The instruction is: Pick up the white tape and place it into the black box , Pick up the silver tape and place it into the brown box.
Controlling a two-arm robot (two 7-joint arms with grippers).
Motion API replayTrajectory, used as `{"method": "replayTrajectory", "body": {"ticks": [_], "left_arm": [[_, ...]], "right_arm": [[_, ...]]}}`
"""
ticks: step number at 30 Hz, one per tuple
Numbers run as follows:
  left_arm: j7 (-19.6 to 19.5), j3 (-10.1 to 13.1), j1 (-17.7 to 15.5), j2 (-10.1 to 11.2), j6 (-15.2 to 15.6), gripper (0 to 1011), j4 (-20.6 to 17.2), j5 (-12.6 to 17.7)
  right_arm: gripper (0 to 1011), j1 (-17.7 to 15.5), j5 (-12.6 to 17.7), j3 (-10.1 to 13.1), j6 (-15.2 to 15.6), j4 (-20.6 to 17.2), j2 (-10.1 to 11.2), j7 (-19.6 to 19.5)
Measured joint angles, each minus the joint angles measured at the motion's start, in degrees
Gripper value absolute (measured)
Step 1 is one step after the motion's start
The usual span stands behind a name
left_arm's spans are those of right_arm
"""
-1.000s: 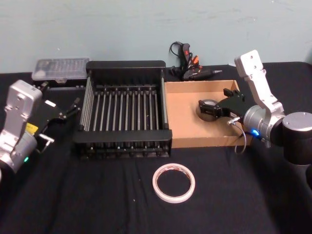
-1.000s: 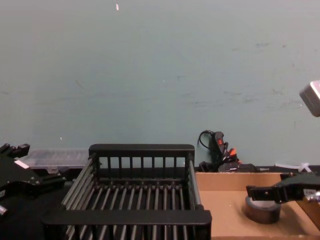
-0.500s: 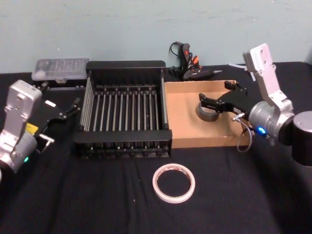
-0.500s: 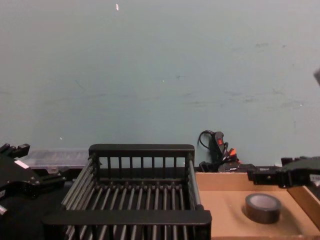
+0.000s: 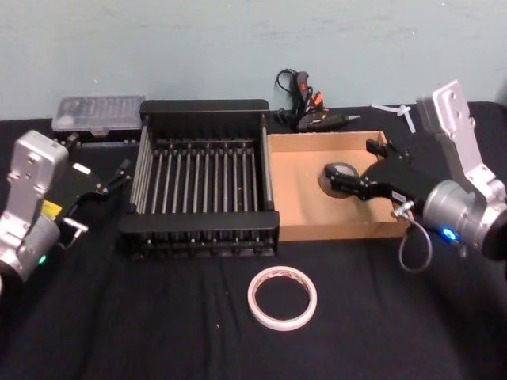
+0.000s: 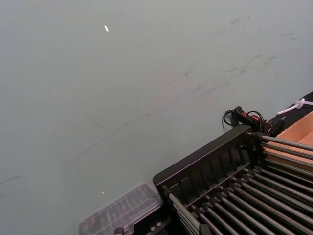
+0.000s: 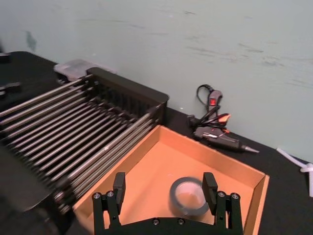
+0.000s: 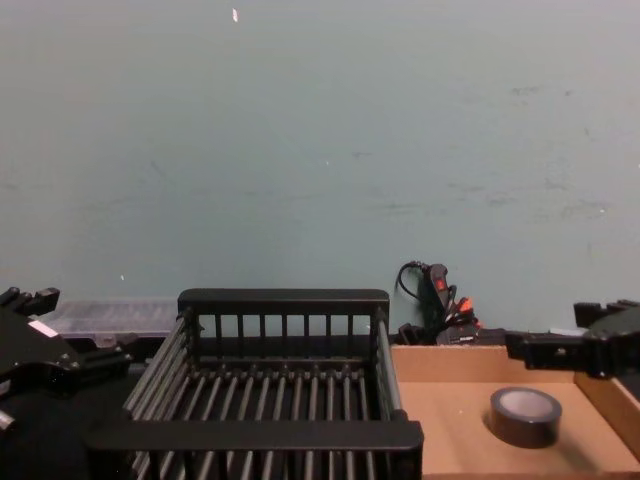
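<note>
The silver tape (image 5: 339, 176) lies flat in the brown box (image 5: 297, 190), near its middle. My right gripper (image 5: 366, 168) hangs open just above and to the right of the roll, holding nothing. The right wrist view shows both fingers (image 7: 119, 188) spread wide, with the silver tape (image 7: 188, 196) on the cardboard floor beyond them. In front of the boxes the white tape (image 5: 282, 297) lies flat on the black cloth. The black box (image 5: 202, 178) stands left of the brown box with nothing in it. My left gripper (image 5: 111, 180) is parked left of the black box, open.
A glue gun (image 5: 305, 103) with its cable lies behind the boxes by the wall. A clear plastic case (image 5: 99, 111) sits at the back left. A small white part (image 5: 400, 111) lies at the back right. Bare black cloth surrounds the white tape.
My right gripper has let go of the silver tape, risen and drawn back to the right. The roll now rests on the brown box's floor. The left arm has not moved.
</note>
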Motion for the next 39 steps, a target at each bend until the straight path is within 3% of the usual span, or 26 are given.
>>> {"method": "replayTrajectory", "body": {"ticks": [6,19,39], "left_arm": [[0.0,0.0,0.0,0.0,0.0,1001,0.0,0.0],[0.0,0.0,0.0,0.0,0.0,1001,0.0,0.0],[0.0,0.0,0.0,0.0,0.0,1002,0.0,0.0]], "right_arm": [[1003,-4.4,1.0,-0.3,0.0,-5.0,3.0,0.7],[1002,-10.7,1.0,-2.5,-0.5,-10.4,7.1,1.1],[1002,-11.0,-2.3,-8.3,1.5,-9.7,8.0,2.8]]}}
